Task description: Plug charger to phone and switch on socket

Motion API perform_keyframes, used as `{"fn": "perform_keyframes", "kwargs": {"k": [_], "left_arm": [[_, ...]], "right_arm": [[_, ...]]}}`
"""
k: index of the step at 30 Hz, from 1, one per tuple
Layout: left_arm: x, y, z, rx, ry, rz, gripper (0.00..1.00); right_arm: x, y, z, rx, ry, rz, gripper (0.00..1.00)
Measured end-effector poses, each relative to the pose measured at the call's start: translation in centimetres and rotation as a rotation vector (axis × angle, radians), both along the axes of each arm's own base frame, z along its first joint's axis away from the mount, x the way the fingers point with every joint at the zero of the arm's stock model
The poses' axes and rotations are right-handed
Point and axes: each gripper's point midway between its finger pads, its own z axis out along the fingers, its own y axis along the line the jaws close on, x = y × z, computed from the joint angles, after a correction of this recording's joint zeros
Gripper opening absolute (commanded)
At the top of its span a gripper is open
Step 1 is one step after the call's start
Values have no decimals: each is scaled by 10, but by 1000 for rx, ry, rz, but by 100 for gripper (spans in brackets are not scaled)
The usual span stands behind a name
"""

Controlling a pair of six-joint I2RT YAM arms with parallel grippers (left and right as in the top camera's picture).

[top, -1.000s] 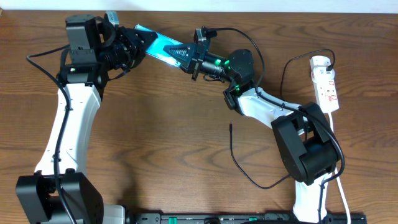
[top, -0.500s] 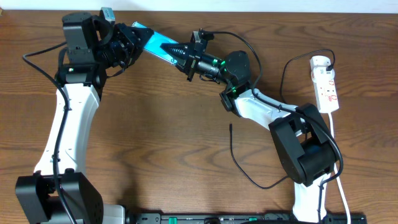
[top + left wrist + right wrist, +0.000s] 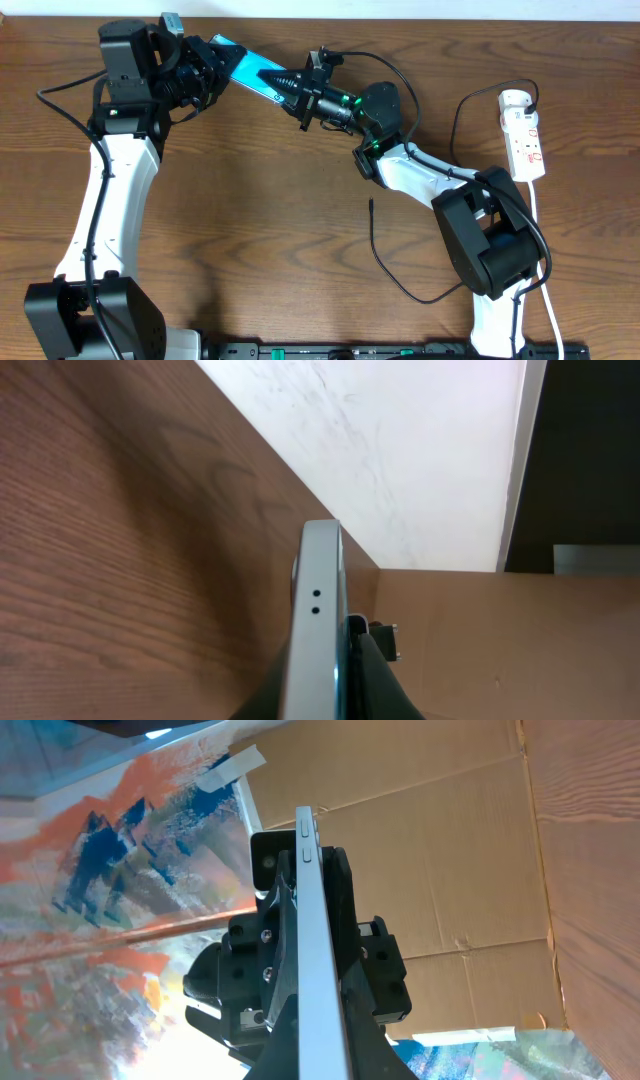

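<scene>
Between the left tool (image 3: 212,68) and right tool (image 3: 283,84), the phone (image 3: 247,68) sits clamped.

Robot lab is suggested: arms (image 3: 105,190) mounted at wood table (image 3: 250,230); cardboard (image 3: 430,840), painting (image 3: 110,870) seen beyond right gripper (image 3: 315,1055).

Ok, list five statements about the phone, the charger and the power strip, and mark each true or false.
1. The left fingers and the right fingers are both shut on the phone. True.
2. The charger has its plug tip in the phone. False: the tip lies free on the table, apart from the phone.
3. The phone's screen shows teal. True.
4. The power strip lies beside the left arm. False: it lies on the right arm's side of the table.
5. The right fingers hold the charger. False: they hold the phone.
</scene>
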Motion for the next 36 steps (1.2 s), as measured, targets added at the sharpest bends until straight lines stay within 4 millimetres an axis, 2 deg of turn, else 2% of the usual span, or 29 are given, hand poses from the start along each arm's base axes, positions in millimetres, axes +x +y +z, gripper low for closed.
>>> {"fn": "perform_keyframes", "kwargs": {"k": [27,28,31,32,33,35,36], "left_arm": [[0,0,0,-1,0,0,7],[0,0,0,-1,0,0,7],[0,0,0,8,-8,-5,7],[0,-1,0,13,-14,-9,8],[0,-2,1,21,-23,-16,7],[-1,-5,1,26,-29,-26,7],[-1,-7,1,30,-33,-32,7]], "right_arm": [[0,0,0,0,0,0,2],[0,0,0,0,0,0,6],[-1,1,-2,-7,5,8,26],[-3,3,-3,-12,6,16,34],[-6,5,-5,-17,11,28,47],[-11,10,-5,-20,2,48,63],[-15,12,-5,-22,5,63,64]]}}
